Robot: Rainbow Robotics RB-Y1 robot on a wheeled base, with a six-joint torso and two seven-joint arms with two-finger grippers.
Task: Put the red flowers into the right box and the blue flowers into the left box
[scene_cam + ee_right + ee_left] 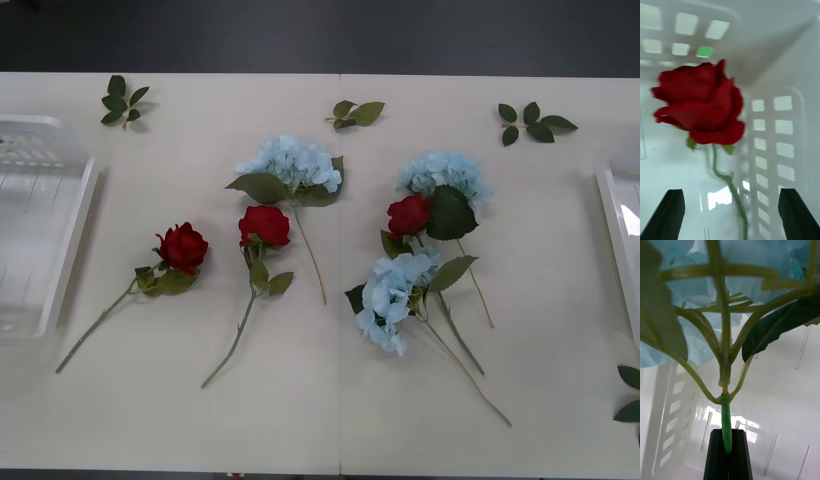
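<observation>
My right gripper [732, 193] is open inside the right box [782, 127]. A red rose [700, 107] is ahead of it against the white slotted wall, its stem running back between the parted black fingers without being pinched. My left gripper [729, 433] is shut on the green stem of a blue hydrangea [696, 288], over the left box [673, 416]. On the table lie three red roses [182, 247] [264, 225] [408, 214] and three blue hydrangeas [292, 163] [445, 175] [393, 293]. The right-hand rose overlaps two hydrangeas.
The left box [70, 250] sits at the table's left edge and the right box [612, 230] at its right edge. Flowerless leaf sprigs [123, 100] [357, 113] [535, 122] lie along the back, and another [630, 395] at the front right.
</observation>
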